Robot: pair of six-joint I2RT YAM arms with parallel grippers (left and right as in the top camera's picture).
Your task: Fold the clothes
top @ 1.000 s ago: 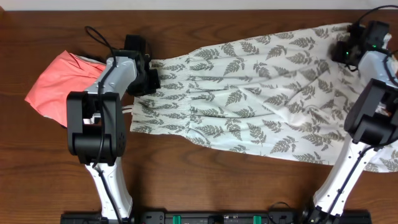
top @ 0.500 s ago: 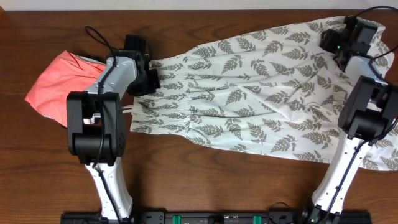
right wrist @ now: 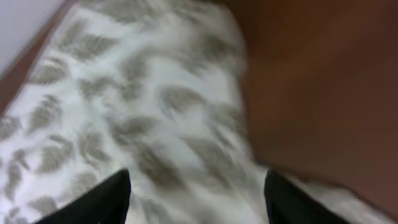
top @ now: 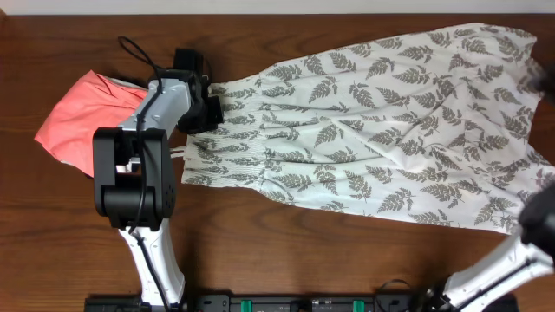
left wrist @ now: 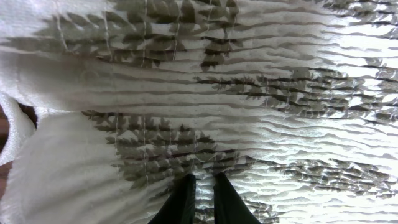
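The white dress with grey-green fern print (top: 364, 139) lies spread flat across the table, its smocked top at the left and its hem at the far right. My left gripper (top: 211, 110) sits at the far edge of the dress top. In the left wrist view its fingers (left wrist: 204, 182) are pinched together on the smocked fabric (left wrist: 249, 93). My right gripper (right wrist: 196, 186) is open and empty, fingers wide apart, above the dress hem (right wrist: 124, 93) near its edge; this view is blurred. In the overhead view only part of the right arm (top: 539, 227) shows, at the right edge and the bottom right corner.
A coral-pink garment (top: 78, 113) lies at the far left, beside the left arm. Thin white straps (top: 178, 153) stick out at the dress's left end. Bare brown wood (top: 347, 260) runs along the front. The table's far edge (top: 277, 12) is close behind the dress.
My right arm let go of the dress's far right corner and swung out to the right edge of the overhead view. The hem now lies spread out flat. My left arm has not moved.
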